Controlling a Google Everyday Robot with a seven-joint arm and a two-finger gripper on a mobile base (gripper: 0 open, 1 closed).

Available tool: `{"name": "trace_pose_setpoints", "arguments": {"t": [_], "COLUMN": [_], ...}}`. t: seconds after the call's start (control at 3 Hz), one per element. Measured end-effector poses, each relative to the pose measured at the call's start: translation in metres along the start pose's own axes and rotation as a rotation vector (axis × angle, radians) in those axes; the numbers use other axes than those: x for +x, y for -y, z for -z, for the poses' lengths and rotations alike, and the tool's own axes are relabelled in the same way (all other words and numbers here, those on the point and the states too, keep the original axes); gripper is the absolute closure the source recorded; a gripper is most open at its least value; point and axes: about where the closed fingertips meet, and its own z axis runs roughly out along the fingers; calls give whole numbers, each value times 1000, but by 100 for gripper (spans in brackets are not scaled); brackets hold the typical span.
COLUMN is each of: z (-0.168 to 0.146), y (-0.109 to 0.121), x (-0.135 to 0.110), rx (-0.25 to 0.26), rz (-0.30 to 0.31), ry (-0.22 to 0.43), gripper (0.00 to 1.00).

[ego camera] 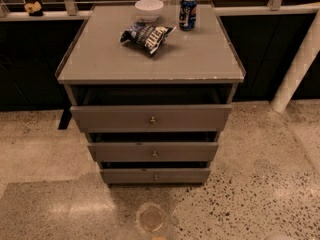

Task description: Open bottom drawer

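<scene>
The bottom drawer sits lowest of three grey fronts in the cabinet, just above the speckled floor and directly under the middle drawer, with a dark slot showing between the two. Across its front from left to right there is plain flat panel, then a single small round metal knob at the centre, then plain panel again, so the knob is the only place that offers a hold. It looks hard, smooth and rather slippery. A grip would likely want to close around it squarely and pull straight out along the drawer's run, since a slanted pull could slide off or jam the drawer. The front looks stiff and rigid, and the drawer should be fairly light, though its contents are hidden. On the cabinet's top surface lie a crumpled chip bag, a white bowl behind it and a blue drink can to the right. A sharp tug might rock the upright can. A white post leans at far right. The pincer is nowhere in view, so I cannot tell how wide it stands or whether it has hold of anything.
</scene>
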Motion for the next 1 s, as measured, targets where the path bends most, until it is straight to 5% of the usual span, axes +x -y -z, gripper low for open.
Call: {"name": "trace_pose_setpoints", "arguments": {"t": [0.33, 1.0], "z": [0, -66], "y": [0, 34], "x": [0, -10], "rx": [0, -53], "rz": [0, 16], "ry": [0, 65], "gripper": [0, 0]}}
